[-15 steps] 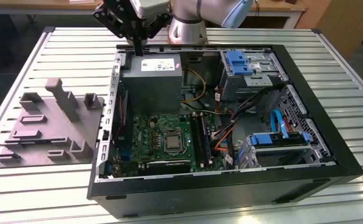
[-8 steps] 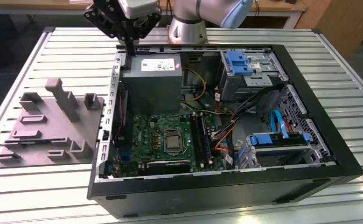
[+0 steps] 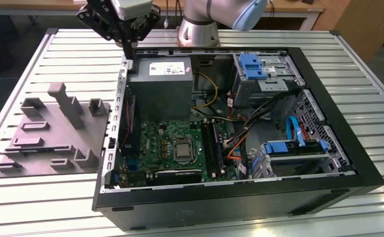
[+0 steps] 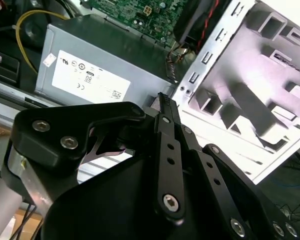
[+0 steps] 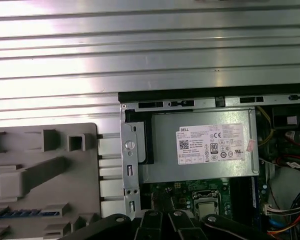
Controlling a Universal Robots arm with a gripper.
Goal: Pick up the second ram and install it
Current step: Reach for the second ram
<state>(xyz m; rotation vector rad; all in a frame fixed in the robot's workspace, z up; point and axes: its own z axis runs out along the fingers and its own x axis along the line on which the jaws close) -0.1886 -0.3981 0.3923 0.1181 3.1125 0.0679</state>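
Exterior view
- Table [image 3: 350,54]: ribbed metal, carrying an open computer case [image 3: 245,202] and, at the exterior view's left, a grey fixture [image 3: 27,126] of blocks and slots just beside the case.
- Arm [image 3: 209,17]: rises behind the case's far wall.
- Gripper [image 3: 127,43]: hangs above the case's far corner on the exterior view's left, over the edge by the power supply [image 3: 160,94]. Its fingers taper to one narrow tip, and nothing is visible between them.
- Motherboard [image 3: 159,143]: lies on the case floor nearer the camera than the power supply, with long dark memory slots [image 3: 211,143] beside the processor socket [image 3: 182,148].

First wrist view
- Second ram [image 5: 25,213]: a thin strip with blue flecks stands on edge in a low slot of the fixture. It looks like the stick, though I cannot be certain.
- Distance: the strip is outside the case and well apart from the gripper.
- Gripper links: black bars sit close side by side at the frame's edge, over the motherboard.
- Power supply: its labelled face is turned up toward the camera.

Second wrist view
- Fingers [image 4: 166,117]: black, drawn together and narrow, holding nothing that I can see.
- Beyond the tip: the power supply's label, the case's perforated metal edge [image 4: 200,75] and the fixture's grey blocks.
- Yellow cable [image 4: 22,35]: curves past the power supply.
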